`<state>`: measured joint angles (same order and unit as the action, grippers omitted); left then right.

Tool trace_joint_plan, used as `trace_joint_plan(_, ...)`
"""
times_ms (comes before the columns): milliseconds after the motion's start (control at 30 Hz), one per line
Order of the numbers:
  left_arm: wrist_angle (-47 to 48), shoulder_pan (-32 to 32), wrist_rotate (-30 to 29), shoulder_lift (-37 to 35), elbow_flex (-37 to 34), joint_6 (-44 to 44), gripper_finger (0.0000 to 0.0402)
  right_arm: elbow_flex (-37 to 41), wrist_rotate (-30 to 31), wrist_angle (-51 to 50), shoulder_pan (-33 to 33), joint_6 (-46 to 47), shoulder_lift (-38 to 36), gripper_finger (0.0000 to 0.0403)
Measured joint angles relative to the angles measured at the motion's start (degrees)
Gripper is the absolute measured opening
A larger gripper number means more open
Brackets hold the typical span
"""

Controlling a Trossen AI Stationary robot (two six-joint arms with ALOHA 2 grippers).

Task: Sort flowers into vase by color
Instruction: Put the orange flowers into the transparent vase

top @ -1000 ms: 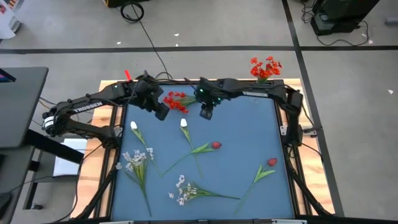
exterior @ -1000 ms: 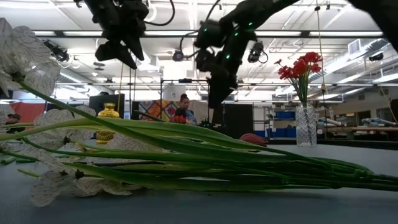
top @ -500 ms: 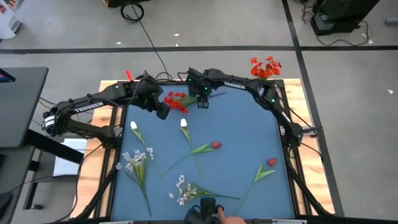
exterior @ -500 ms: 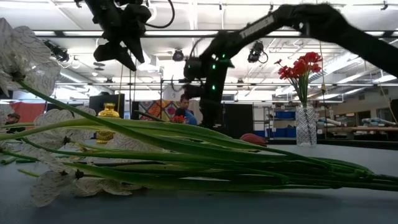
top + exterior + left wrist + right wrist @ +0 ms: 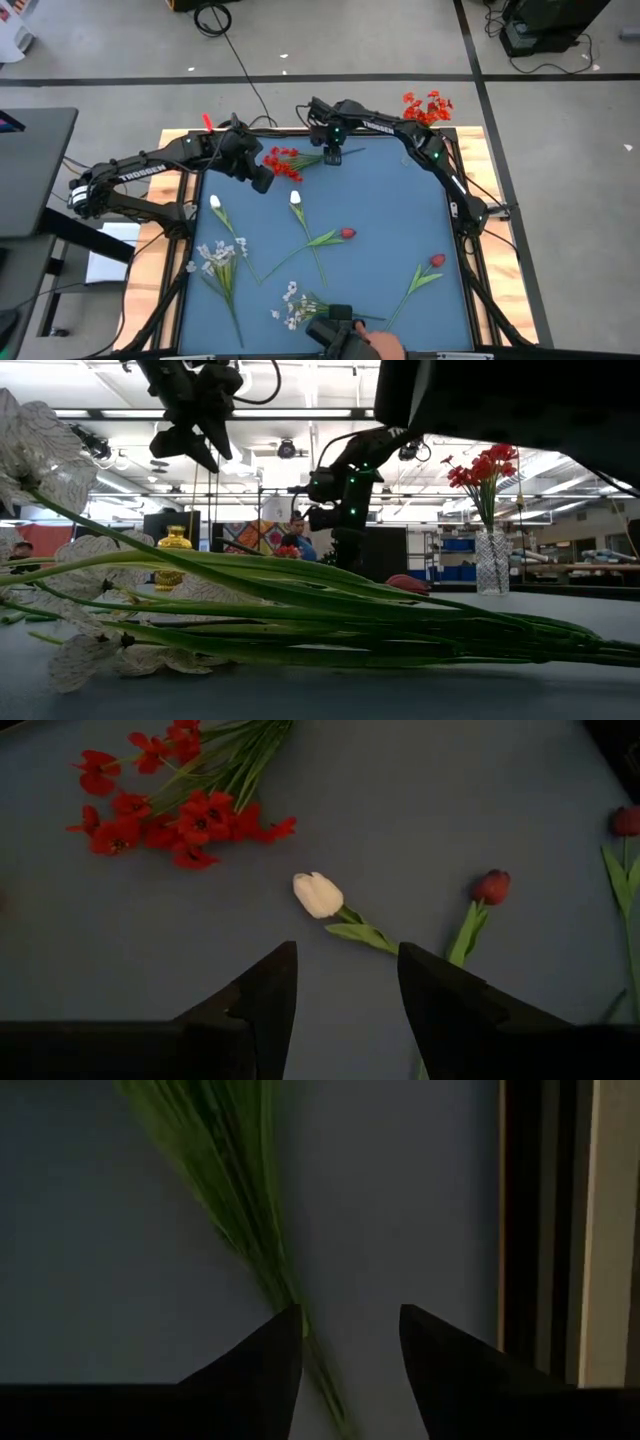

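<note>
A red blossom cluster lies on the blue table near its far edge, its green stalks pointing toward the right. My right gripper is open just above the stalk ends. Its fingers stand on either side of a thin stalk, and I see no touch. My left gripper is open and empty, held high beside the blossoms. White tulips, red buds and white sprays lie flat on the table.
A clear vase with red flowers stands at the far right corner. A yellow vessel stands at the far left. A person's hand reaches in over the near edge by a white spray.
My right gripper has gone a little farther toward the far edge and down, over the stalk ends of the red cluster. A person's hand has come in at the near edge. The flowers lie as before.
</note>
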<state>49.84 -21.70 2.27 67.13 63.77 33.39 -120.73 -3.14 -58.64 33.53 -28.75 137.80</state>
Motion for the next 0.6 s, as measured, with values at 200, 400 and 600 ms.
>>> trace_joint_plan(200,0.0,-0.4,-0.1,0.0,0.0,-0.2,0.018,0.0,-2.5,-0.9,0.4,-1.4,0.0,0.0158)
trace_joint_plan(400,0.0,-0.4,-0.5,0.0,0.0,-1.0,0.018,3.9,-1.2,-0.5,0.4,-2.1,-0.1,0.0158)
trace_joint_plan(600,-0.1,-0.4,-0.6,0.0,0.0,-0.6,0.018,7.2,0.5,1.2,0.9,-2.1,-0.4,0.0147)
